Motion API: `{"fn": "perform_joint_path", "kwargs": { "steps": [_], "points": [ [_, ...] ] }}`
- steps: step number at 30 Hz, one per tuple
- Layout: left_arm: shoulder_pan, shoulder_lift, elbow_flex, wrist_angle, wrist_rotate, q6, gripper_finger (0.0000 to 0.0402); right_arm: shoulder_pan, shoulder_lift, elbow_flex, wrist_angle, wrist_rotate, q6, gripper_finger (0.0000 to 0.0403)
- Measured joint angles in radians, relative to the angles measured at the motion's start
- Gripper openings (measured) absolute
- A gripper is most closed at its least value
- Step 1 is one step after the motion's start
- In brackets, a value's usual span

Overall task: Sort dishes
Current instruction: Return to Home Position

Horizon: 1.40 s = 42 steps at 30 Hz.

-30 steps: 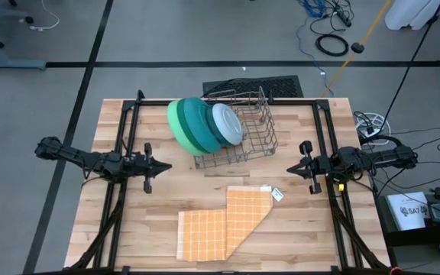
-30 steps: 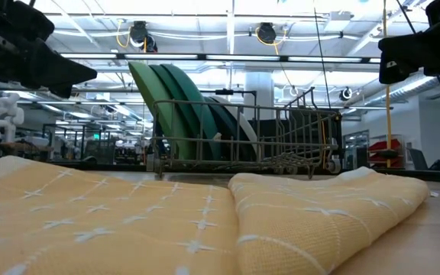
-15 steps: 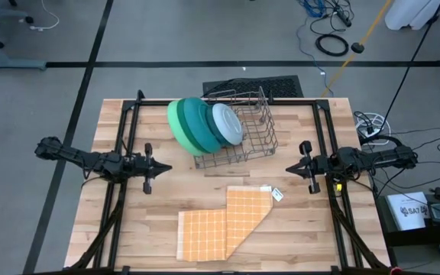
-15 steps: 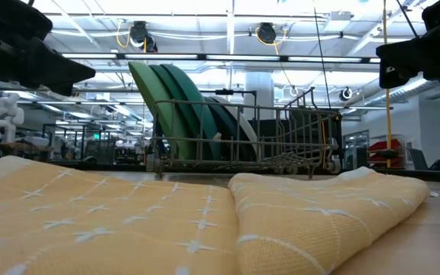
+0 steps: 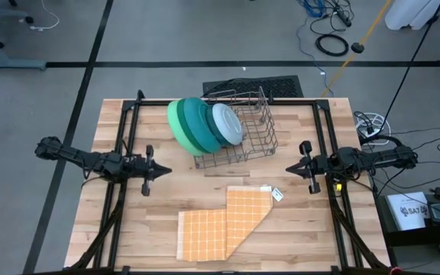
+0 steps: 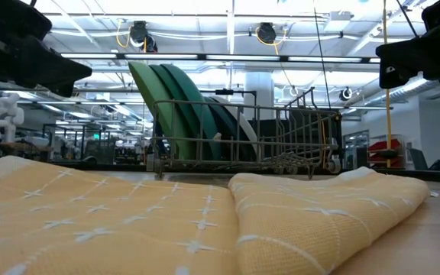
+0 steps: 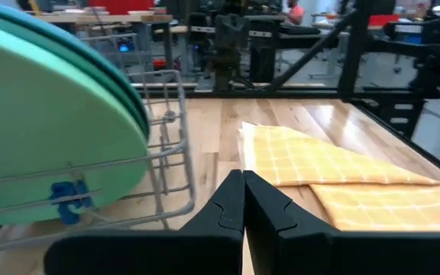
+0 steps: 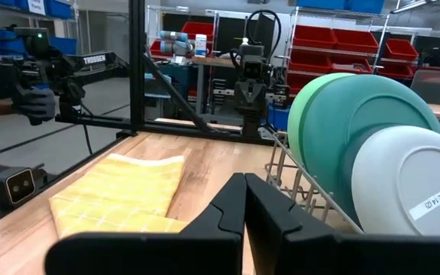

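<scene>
Several round plates (image 5: 201,124) stand on edge in the grey wire rack (image 5: 244,136) at the table's far middle: light green at the left end, darker greens and teals behind it, a pale blue one (image 5: 227,124) at the right. The low view shows the plates (image 6: 176,107) leaning in the rack. My left gripper (image 5: 166,168) is shut and hovers level, left of the rack, holding nothing; its fingertips (image 7: 243,177) meet. My right gripper (image 5: 288,169) is shut and hovers level, right of the rack, with its tips (image 8: 244,179) together.
An orange checked cloth (image 5: 224,223) lies folded on the table's near middle, with a small white tag (image 5: 277,195) by its far right corner. Black frame rails (image 5: 128,145) run along the table's left and right sides. Bare wood lies between the grippers and the rack.
</scene>
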Motion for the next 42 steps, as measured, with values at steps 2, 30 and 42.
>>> {"fn": "perform_joint_path", "kwargs": {
  "steps": [2, 30, 42],
  "points": [
    [0.000, 0.000, 0.000, 0.002, -0.030, -0.008, 0.0004, 0.000, 0.000, 0.000, 0.000, 0.000, 0.001, 0.0000],
    [0.000, 0.000, 0.000, 0.011, -0.113, -0.059, 0.0029, 0.000, 0.000, 0.000, -0.002, 0.000, 0.000, 0.0000],
    [0.000, 0.000, 0.000, 0.011, -0.113, -0.059, 0.0029, 0.000, 0.000, 0.000, -0.002, 0.000, 0.000, 0.0000]
  ]
}}
